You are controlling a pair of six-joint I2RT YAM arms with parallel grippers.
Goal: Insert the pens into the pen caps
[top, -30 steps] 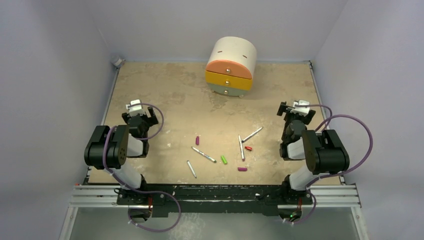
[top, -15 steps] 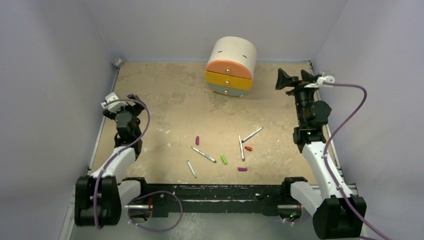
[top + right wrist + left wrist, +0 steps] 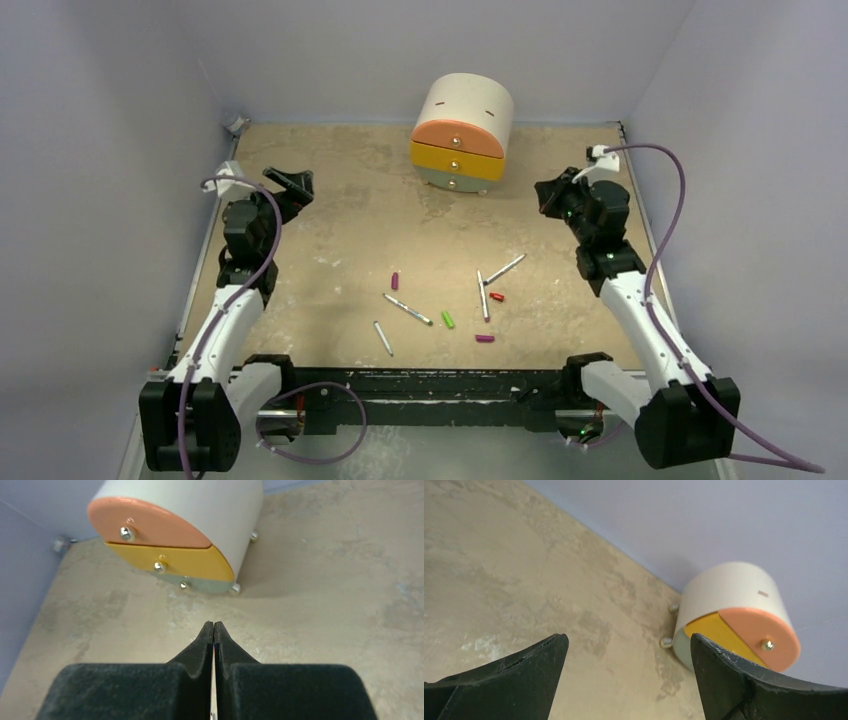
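Four pens (image 3: 483, 295) and four caps (image 3: 448, 320) lay scattered across the middle of the table (image 3: 330, 200), closer to the bases than either arm's tip. I saw the left end effector (image 3: 290, 185) spread wide and empty, and the right end effector (image 3: 548, 195) pinched shut on nothing. The right arm looked slightly nearer, I think.

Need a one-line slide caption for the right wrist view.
Right pincer shut on nothing, pointed across the tabletop at the three-drawer cabinet.

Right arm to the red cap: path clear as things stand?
Probably yes. Nothing stands between the right tool, which is shut, and the red cap on the table. A pen lies close beside the cap, so a pinch may catch it.
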